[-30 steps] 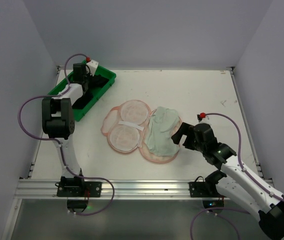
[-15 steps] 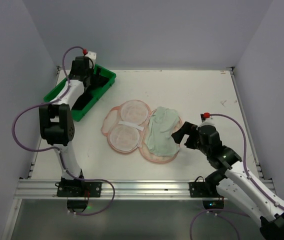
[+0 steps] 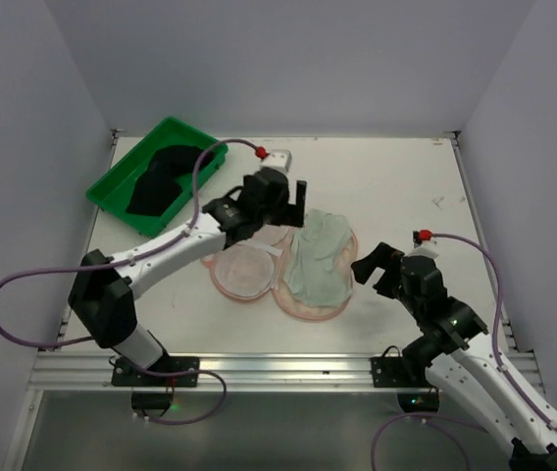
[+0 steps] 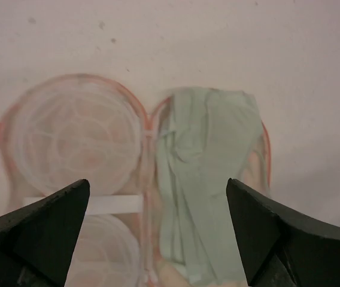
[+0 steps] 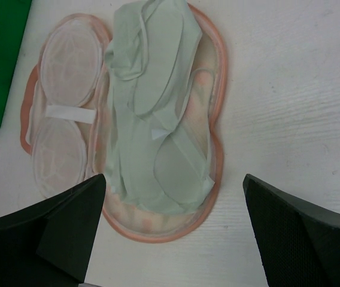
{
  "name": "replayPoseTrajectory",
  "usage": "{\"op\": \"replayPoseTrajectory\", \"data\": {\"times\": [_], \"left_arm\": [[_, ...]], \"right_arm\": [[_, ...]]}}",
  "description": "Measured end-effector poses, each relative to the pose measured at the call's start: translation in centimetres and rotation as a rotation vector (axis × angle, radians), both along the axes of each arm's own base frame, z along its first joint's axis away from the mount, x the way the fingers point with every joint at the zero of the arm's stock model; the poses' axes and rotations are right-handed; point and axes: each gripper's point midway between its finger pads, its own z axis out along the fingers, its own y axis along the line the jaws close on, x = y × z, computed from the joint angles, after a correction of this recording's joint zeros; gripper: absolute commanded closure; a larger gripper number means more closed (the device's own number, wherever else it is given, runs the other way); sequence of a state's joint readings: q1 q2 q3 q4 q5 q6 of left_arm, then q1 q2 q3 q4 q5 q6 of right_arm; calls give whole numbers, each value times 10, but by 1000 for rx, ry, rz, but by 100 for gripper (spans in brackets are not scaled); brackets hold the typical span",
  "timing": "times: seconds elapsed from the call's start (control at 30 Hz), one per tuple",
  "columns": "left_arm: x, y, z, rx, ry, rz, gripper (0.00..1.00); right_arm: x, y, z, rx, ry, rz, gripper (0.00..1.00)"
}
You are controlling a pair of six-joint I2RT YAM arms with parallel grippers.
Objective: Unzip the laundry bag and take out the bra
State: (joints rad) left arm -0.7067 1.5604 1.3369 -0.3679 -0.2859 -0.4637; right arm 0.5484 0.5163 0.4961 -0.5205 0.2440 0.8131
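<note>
White worktop [image 3: 396, 186], boxed in by pale walls, carries the whole scene. The left end effector [image 4: 157, 180] hangs with its jaws wide apart and nothing between them, right above the seam where the two halves of the laundry bag [image 3: 244, 270] meet. Beneath it the bag lies unzipped and spread flat, with pink trim round each lobe. The pale mesh lining faces up on the left half, and a pale green garment [image 3: 320, 257] with strap-like bands is draped over the right half. The right end effector [image 5: 173, 176] is likewise spread and empty, raised just off the bag's right edge and looking down on that green piece.

Farther out, at the far left corner, the green tray [image 3: 114, 209] holds a black garment, which I take for the bra [image 3: 156, 182]. Its cups do not show from above, so that reading is a guess. On that reading the unzipping is done and the bra is out, well apart from the bag.

What remains, if anything, is the green piece. The next move would need the left arm to descend and close on a raised fold of it alone, without catching the mesh or trim beneath, while the right stands ready to pin the bag.
</note>
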Motion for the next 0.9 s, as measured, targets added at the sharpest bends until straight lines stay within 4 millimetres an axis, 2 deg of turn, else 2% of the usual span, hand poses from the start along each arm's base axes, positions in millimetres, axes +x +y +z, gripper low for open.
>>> {"op": "replayPoseTrajectory", "data": {"times": [0.07, 0.13, 0.2, 0.3, 0.4, 0.57, 0.6, 0.67, 0.77, 0.8, 0.87, 0.9], "left_arm": [[-32, -40, -28, 1, 63, -55, 0], [-57, -72, -52, 17, 103, -85, 2], [-75, -92, -76, 44, 136, -96, 5], [-84, -110, -105, 84, 162, -85, 9], [-79, -118, -128, 117, 174, -57, 14], [-73, -119, -159, 171, 192, -26, 22], [-72, -119, -165, 183, 197, -23, 28], [-71, -119, -176, 205, 206, -17, 32], [-72, -115, -192, 237, 222, -6, 48], [-71, -114, -193, 243, 219, 1, 59], [-69, -116, -191, 236, 213, 9, 69], [-69, -116, -191, 236, 211, 11, 78]], "right_arm": [[-3, -4, 4, 13, -15, -15, 1], [-5, -7, 9, 30, -40, -30, 1], [-8, -10, 12, 47, -57, -40, 1], [-12, -13, 12, 65, -65, -49, 1], [-17, -15, 7, 69, -54, -54, 1], [-21, -17, -1, 66, -38, -57, 1], [-22, -17, -1, 66, -38, -57, 1], [-22, -18, -2, 65, -36, -57, 1], [-22, -18, -2, 64, -34, -57, 1], [-22, -18, -3, 63, -33, -57, 1], [-22, -18, -3, 63, -32, -57, 1], [-22, -18, -3, 62, -33, -57, 1]]}}
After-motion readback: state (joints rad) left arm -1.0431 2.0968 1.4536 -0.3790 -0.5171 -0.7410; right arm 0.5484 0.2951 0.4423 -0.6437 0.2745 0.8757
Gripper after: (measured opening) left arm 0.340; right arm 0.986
